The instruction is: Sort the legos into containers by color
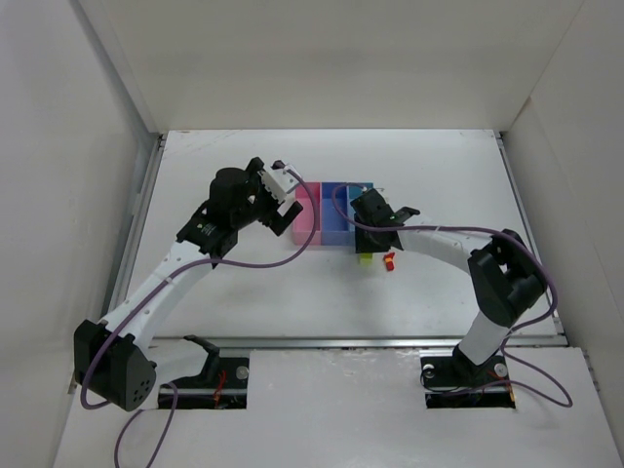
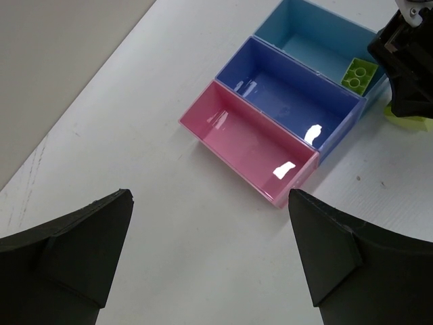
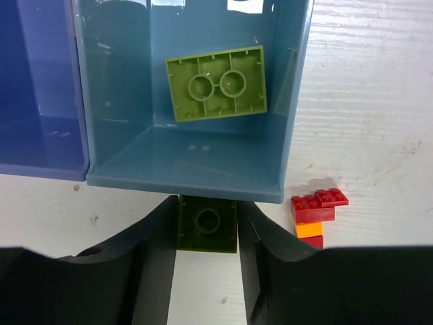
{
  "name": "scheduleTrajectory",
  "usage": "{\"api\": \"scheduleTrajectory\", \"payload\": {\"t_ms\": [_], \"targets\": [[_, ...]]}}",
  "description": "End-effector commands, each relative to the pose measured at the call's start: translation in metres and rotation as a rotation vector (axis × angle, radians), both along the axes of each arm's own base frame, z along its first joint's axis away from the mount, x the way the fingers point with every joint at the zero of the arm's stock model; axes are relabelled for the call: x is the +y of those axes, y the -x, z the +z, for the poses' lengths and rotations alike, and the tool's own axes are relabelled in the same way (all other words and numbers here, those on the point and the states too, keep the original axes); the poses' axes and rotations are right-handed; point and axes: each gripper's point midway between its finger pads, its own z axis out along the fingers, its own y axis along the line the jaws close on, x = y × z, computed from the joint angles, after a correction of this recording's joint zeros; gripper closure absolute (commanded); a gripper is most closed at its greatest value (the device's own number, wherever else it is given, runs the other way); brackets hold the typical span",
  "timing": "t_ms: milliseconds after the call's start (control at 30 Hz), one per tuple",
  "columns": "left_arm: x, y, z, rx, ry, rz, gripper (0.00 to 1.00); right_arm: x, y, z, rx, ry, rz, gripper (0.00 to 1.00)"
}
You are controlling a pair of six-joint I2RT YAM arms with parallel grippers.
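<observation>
Three joined bins [image 2: 298,101], one yellow-green brick [image 3: 216,84] in light blue bin [image 3: 287,101], second green brick [image 3: 206,223] pinched by right fingers [image 3: 159,247], one red-orange stack [image 3: 314,217], left fingers [image 2: 67,250] wide.

Left arm [image 1: 166,278]: elbow bent, reaching forward
Left gripper [image 2: 210,196]: fingers spread wide, holding nothing
Right arm [image 1: 439,244]: angled inward
Right gripper [image 3: 207,211]: pinching green brick [image 3: 206,233]

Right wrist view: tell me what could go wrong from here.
1. The held green brick sits outside the light blue bin's near wall; moving forward without lifting could shove the bin.
2. The right end effector is close to the red-orange stack; a sideways swing could topple it.
</observation>
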Motion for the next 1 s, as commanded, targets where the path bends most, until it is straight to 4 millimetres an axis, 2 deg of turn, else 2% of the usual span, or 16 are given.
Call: {"api": "scheduleTrajectory", "payload": {"t_ms": [0, 33, 100, 133, 267, 433, 533, 567, 733, 933, 967], "targets": [[-0.003, 0.005, 0.017, -0.053, 0.026, -0.021, 0.0, 0.01, -0.006, 0.006, -0.035, -0.032, 0.009, 0.61], [-0.003, 0.005, 0.017, -0.053, 0.026, -0.021, 0.0, 0.012, -0.005, 0.006, -0.031, -0.038, 0.013, 0.57], [-0.003, 0.006, 0.013, -0.045, 0.022, -0.021, 0.0, 0.01, -0.003, 0.005, -0.02, -0.03, 0.013, 0.37], [-0.003, 0.006, 0.013, -0.045, 0.022, -0.021, 0.0, 0.008, -0.001, 0.004, -0.011, -0.023, 0.013, 0.32], [-0.003, 0.006, 0.013, -0.045, 0.022, -0.021, 0.0, 0.005, 0.003, 0.004, -0.011, -0.023, 0.013, 0.32], [-0.004, 0.006, 0.013, -0.043, 0.025, -0.029, 0.0, 0.014, 0.005, -0.001, 0.017, -0.047, 0.046, 0.36], [-0.004, 0.006, 0.013, -0.043, 0.025, -0.029, 0.0, 0.014, 0.005, 0.001, 0.018, -0.04, 0.055, 0.28], [-0.004, 0.006, 0.013, -0.043, 0.025, -0.029, 0.0, 0.011, 0.011, -0.006, 0.04, -0.034, 0.059, 0.26], [-0.006, 0.009, 0.008, -0.035, 0.022, -0.038, 0.0, 0.015, 0.014, -0.007, 0.041, -0.061, 0.085, 0.28], [-0.006, 0.009, 0.008, -0.035, 0.022, -0.039, 0.0, 0.017, 0.014, -0.012, 0.067, -0.053, 0.088, 0.16], [-0.006, 0.009, 0.008, -0.035, 0.022, -0.039, 0.0, 0.019, 0.011, -0.007, 0.044, -0.063, 0.097, 0.16]]}}
